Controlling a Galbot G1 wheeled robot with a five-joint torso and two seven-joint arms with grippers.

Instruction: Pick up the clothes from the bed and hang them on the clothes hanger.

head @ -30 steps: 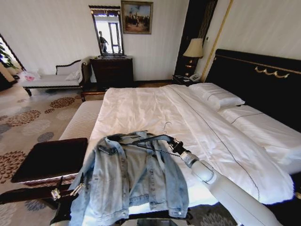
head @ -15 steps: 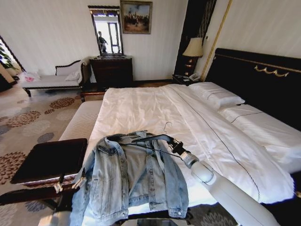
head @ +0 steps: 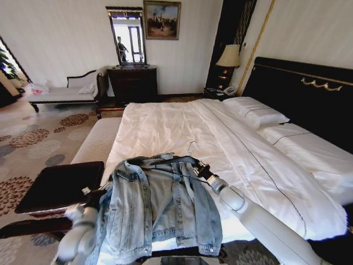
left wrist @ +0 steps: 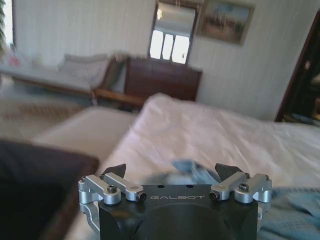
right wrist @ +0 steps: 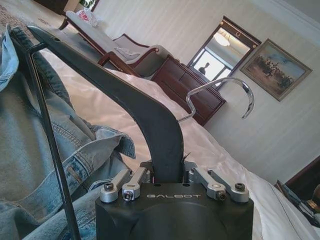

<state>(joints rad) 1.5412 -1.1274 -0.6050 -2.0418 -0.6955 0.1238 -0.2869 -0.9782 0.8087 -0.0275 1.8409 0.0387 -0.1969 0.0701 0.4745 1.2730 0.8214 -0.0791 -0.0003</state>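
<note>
Left pincer (left wrist: 170, 172) fingers apart, gripping nothing, low beside the bed's (head: 165, 124) near left edge, by the jacket's left sleeve. Denim jacket (head: 157, 207) spread flat on the foot of the bed. Right pincer (right wrist: 167, 172) clamped on black hanger (right wrist: 125, 100), held over the jacket's collar.

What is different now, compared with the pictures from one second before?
The left gripper has moved in beside the denim jacket's left sleeve, fingers open and empty. The right gripper carried the black hanger slightly further over the collar, still clamped on it. The jacket stayed spread on the bed.
</note>
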